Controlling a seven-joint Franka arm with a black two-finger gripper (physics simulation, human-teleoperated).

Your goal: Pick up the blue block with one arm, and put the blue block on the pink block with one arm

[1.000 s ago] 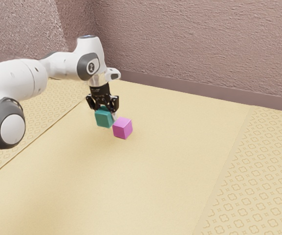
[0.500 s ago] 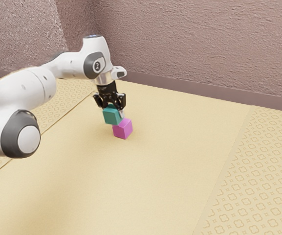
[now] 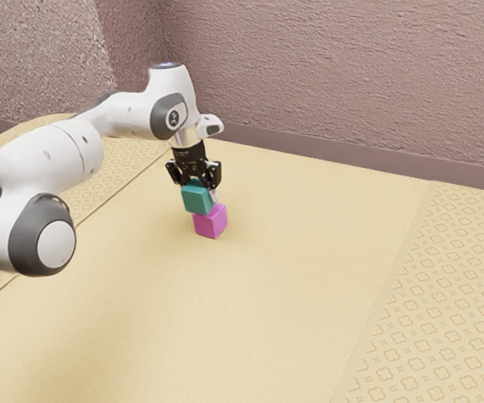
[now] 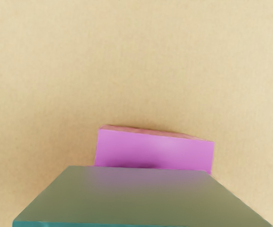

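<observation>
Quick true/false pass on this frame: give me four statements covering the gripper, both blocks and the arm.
1. The gripper is shut on the blue block. True.
2. The blue block sits on the table beside the pink block. False: it is held off the table, over the pink block.
3. The pink block stands on the plain tan part of the table. True.
4. The arm reaches in from the exterior view's right. False: it comes in from the left.

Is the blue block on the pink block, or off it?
Cannot tell: the gripper is shut on the blue block, which hangs just over the pink block; contact unclear.
</observation>
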